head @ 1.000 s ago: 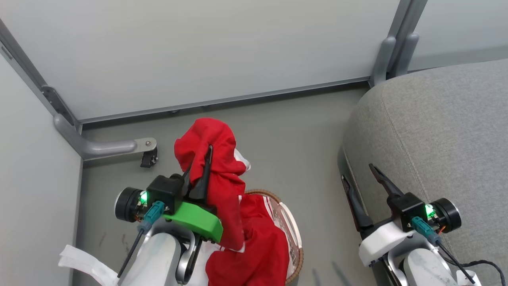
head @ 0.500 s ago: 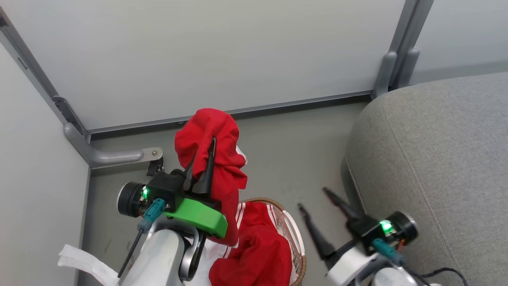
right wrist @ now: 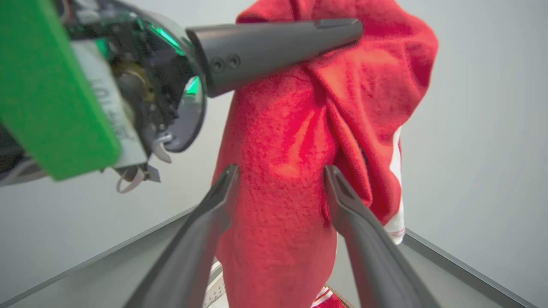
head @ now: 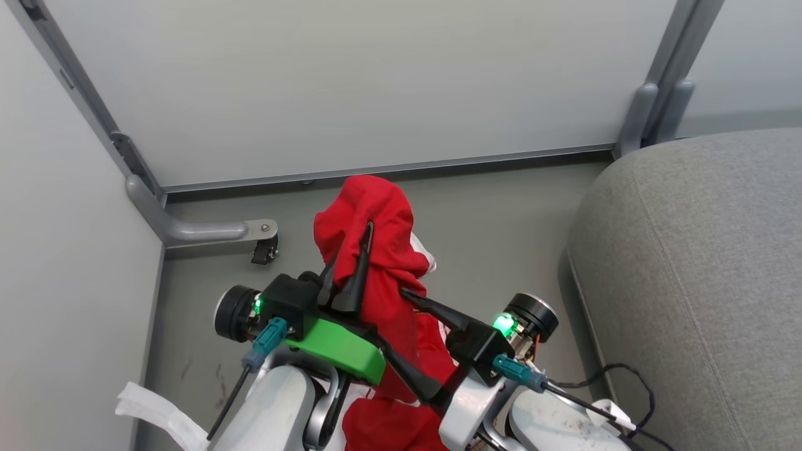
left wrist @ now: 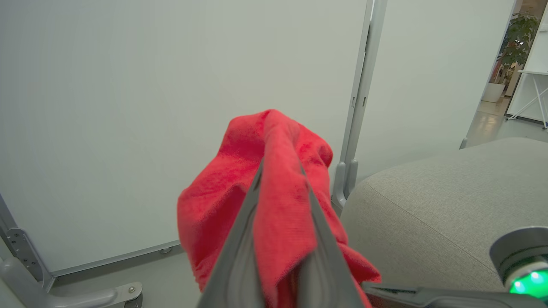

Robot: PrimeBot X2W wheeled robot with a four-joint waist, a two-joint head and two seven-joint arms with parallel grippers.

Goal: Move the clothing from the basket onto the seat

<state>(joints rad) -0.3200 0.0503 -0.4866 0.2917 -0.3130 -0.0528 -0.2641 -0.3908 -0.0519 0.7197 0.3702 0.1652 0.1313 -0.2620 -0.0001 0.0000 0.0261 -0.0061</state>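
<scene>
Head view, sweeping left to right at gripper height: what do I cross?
Grey partition foot → left gripper, shut on the clothing → right gripper, open around it → floor → seat.

Red clothing (head: 376, 219) hangs bunched, apparently clear of seat (head: 702, 263).

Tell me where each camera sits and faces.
Head view: above, facing down at floor; left gripper and right gripper show.
Left wrist view: along its fingers, shut on soft red sports garment, toward white partition panel.
Right wrist view: along its open fingers straddling that garment; left gripper's finger crosses above.
Shared: garment in all; light grey fabric sofa seat in head and left wrist.
</scene>
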